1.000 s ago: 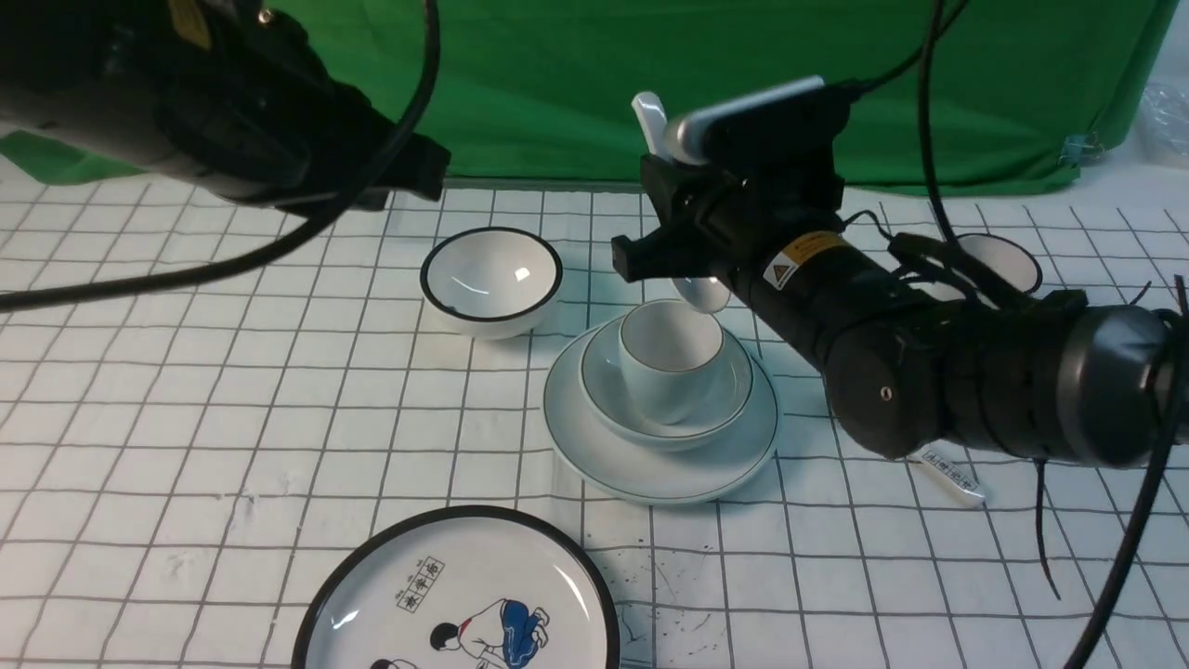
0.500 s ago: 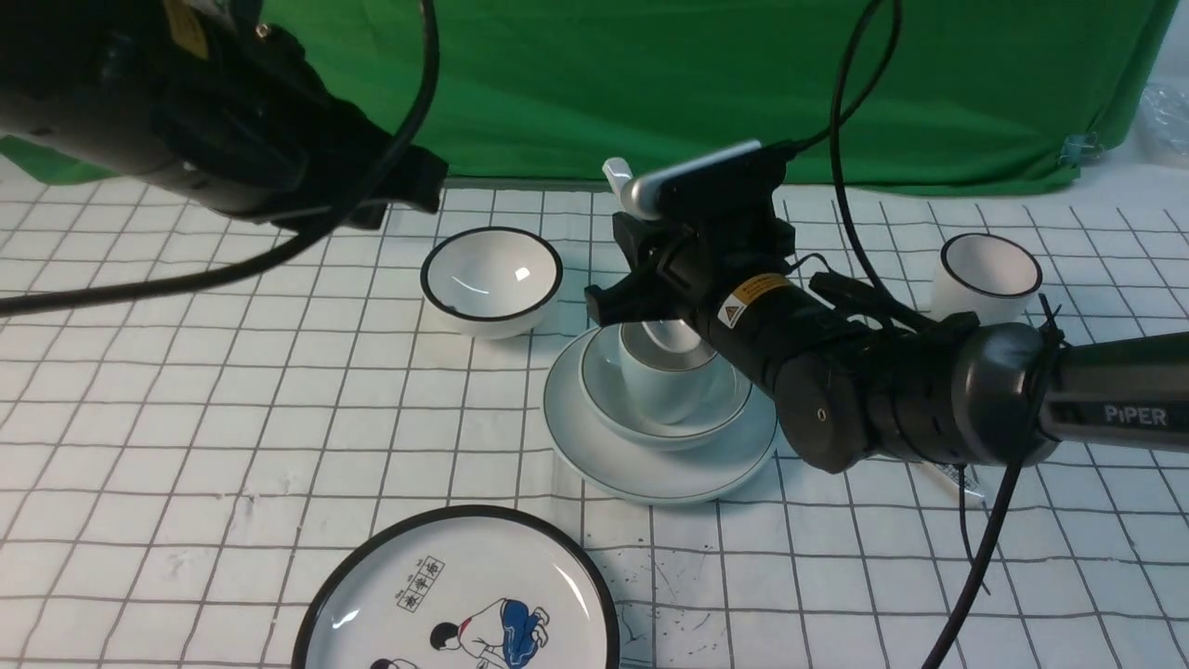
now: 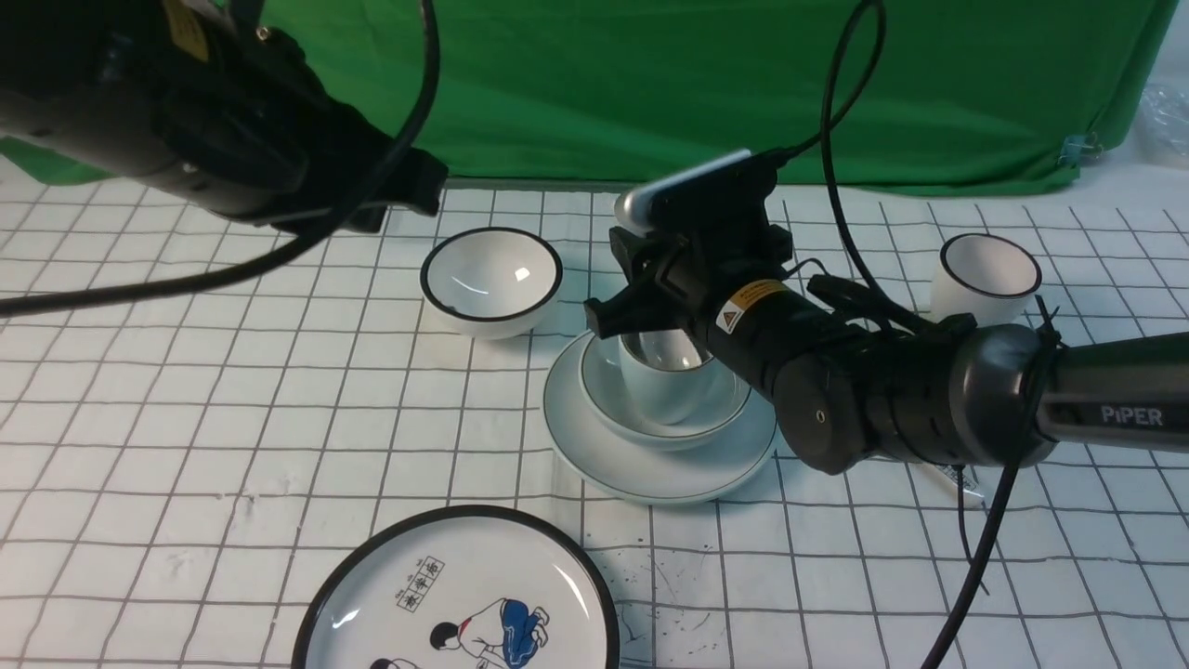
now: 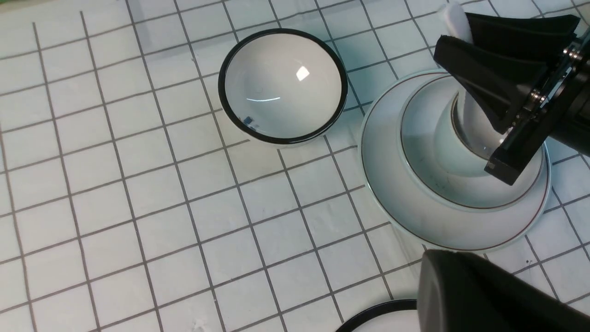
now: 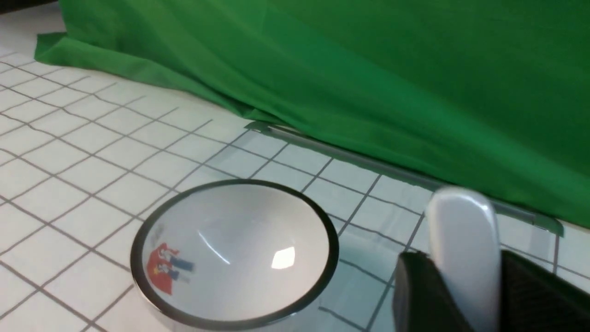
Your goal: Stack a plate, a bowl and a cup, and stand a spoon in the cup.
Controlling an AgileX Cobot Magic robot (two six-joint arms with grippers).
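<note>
Right claw (image 3: 624, 283) hangs over the cup (image 3: 664, 395) at mid-frame in the front view. Its jaws stand partly apart around the spoon (image 3: 665, 351), whose scoop sits inside the cup. Whether they pinch the handle cannot be told. The cup stands in the bowl (image 3: 641, 423), and the bowl sits on the plate (image 3: 650, 474) on the gridded bench (image 3: 186, 418). The left claw (image 3: 416, 184), upper left, is shut and empty. "PiPER" (image 3: 1133, 415) is printed on the right arm at the right edge. A yellow warning sticker (image 3: 748, 302) and the boxed characters on the cartoon plate (image 3: 420, 585) at the bottom are too small to read.

In the left wrist view, upper right, the handle rises past the cup's rim between the jaws.

In the right wrist view, lower right, the handle fills the gap between them.

If the claw pulls away while rubbing the handle, it could likely drag the spoon out or tip the cup off the bowl.
</note>
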